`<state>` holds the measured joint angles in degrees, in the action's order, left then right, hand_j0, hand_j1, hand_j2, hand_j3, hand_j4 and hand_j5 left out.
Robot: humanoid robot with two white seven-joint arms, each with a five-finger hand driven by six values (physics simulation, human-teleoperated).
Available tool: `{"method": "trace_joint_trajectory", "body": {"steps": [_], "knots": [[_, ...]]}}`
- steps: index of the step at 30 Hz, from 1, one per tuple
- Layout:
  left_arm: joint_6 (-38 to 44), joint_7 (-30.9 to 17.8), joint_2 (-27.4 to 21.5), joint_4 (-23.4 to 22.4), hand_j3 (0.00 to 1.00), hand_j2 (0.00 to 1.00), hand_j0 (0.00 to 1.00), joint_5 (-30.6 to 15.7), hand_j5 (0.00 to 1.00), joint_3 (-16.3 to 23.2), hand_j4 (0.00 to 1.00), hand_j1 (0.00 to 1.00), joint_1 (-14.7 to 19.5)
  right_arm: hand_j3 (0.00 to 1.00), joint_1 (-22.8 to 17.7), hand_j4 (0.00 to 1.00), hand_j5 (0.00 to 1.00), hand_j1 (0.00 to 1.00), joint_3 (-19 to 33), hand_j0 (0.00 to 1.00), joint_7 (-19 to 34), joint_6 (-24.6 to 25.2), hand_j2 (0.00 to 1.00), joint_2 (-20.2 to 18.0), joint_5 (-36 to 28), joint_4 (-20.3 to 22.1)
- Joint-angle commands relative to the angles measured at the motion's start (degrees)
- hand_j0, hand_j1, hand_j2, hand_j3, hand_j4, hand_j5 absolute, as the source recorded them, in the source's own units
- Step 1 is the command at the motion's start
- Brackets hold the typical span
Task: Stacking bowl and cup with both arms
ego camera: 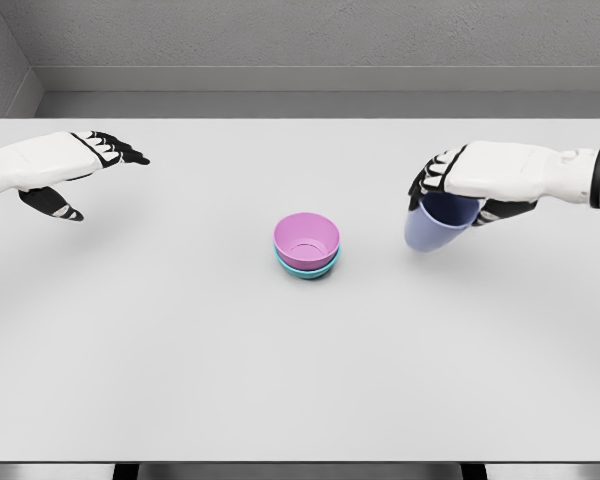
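A broad white table (180,380) fills nearly the whole head view, its far edge meeting a grey floor strip and a grey textured wall (330,35) behind. The right arm (570,175) reaches in from the right edge, forearm roughly level above the tabletop, and the right hand (470,185) is turned palm-down with its black-tipped fingers curled over the rim of a lavender cup (435,225), holding it from above; the cup hangs tilted, its mouth up toward the palm and its base angled down to the left, casting a soft shadow on the table. The left hand (65,165) comes in from the left edge, well apart from everything else, held flat with fingers extended and close together pointing right and the thumb dropped below them, grasping nothing. Near the table's middle, between the two hands, a pink bowl (306,238) sits nested upright inside a teal bowl (310,268), of which only the lower rim shows.
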<state>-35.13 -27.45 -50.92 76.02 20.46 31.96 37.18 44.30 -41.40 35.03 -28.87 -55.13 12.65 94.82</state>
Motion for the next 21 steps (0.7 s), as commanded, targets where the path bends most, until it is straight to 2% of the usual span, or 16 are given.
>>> {"method": "trace_joint_trajectory", "body": {"steps": [1,2,6,13,15,20,21], "knots": [[0.13,0.03,-0.05,0.0,1.0,1.0,1.0,-0.33,1.0,0.04,1.0,1.0,0.0,0.57,0.09,0.57,0.57,0.57,0.71,0.57,-0.03,0.13,0.57,0.2,-0.25,0.02],[0.13,0.03,0.03,-0.17,1.0,1.0,1.0,-0.33,1.0,0.04,1.0,1.0,0.0,0.57,0.35,0.57,0.57,0.57,0.97,0.57,-0.03,0.13,0.57,1.25,-0.25,0.02],[0.13,0.03,0.04,-0.08,1.0,1.0,1.0,-0.16,1.0,0.12,1.0,1.0,0.0,0.56,0.79,0.56,0.56,0.56,1.24,0.56,-0.03,0.05,0.56,1.43,-0.25,0.11],[0.13,0.03,0.12,-0.17,1.0,1.0,1.0,-0.16,1.0,0.12,1.0,1.0,0.0,0.55,2.37,0.55,0.55,0.55,1.41,0.55,-0.03,0.13,0.55,1.6,-0.16,2.92],[0.13,0.03,0.04,-0.17,1.0,1.0,1.0,-0.16,1.0,0.12,1.0,1.0,0.0,0.55,3.25,0.55,0.55,0.55,1.32,0.55,-0.03,0.13,0.55,3.8,-0.08,3.27],[0.13,0.03,0.04,0.0,1.0,1.0,1.0,-0.16,1.0,0.21,1.0,1.0,0.0,0.55,4.31,0.55,0.55,0.55,1.32,0.55,-0.03,0.05,0.55,4.32,0.01,3.8],[0.13,0.03,0.04,0.0,1.0,1.0,1.0,-0.16,1.0,0.21,1.0,1.0,0.0,0.55,4.66,0.55,0.55,0.55,1.32,0.55,-0.03,0.05,0.55,5.55,0.01,3.8]]}}
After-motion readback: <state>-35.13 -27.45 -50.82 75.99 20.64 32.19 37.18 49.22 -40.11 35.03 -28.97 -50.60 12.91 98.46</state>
